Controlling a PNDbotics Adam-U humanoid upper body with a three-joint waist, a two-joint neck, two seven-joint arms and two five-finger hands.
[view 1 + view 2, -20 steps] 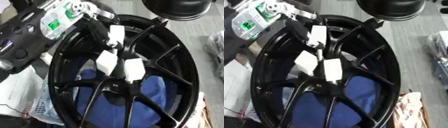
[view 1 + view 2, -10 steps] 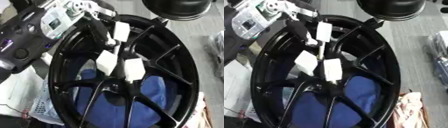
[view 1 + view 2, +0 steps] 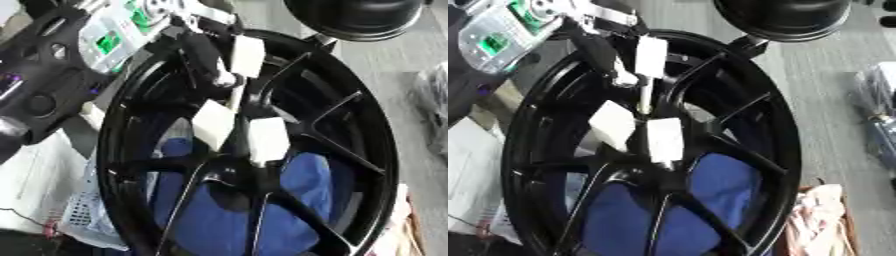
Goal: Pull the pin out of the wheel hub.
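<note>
A large black spoked wheel hub [image 3: 350, 150] fills both views, tilted, with blue cloth [image 3: 297, 190] behind its spokes. My left hand [image 3: 203, 57] reaches in from the upper left over the rim. Its fingers hold a white block at the top of a thin pale pin [image 3: 234, 97], which runs down toward the hub's centre [image 3: 232, 165]. Two other white blocks stand lower, against the spokes near the centre. The pin's lower end shows just above them. My right hand shows in no view.
A black domed object [image 3: 785, 17] stands just beyond the rim at the top. A white mesh basket [image 3: 83, 220] and white sheets lie at the lower left. Grey floor with some clutter [image 3: 881, 125] runs along the right.
The fingers and the block they hold have risen a little up and right, and more of the pale pin shows below them. The two lower white blocks and the wheel have stayed put.
</note>
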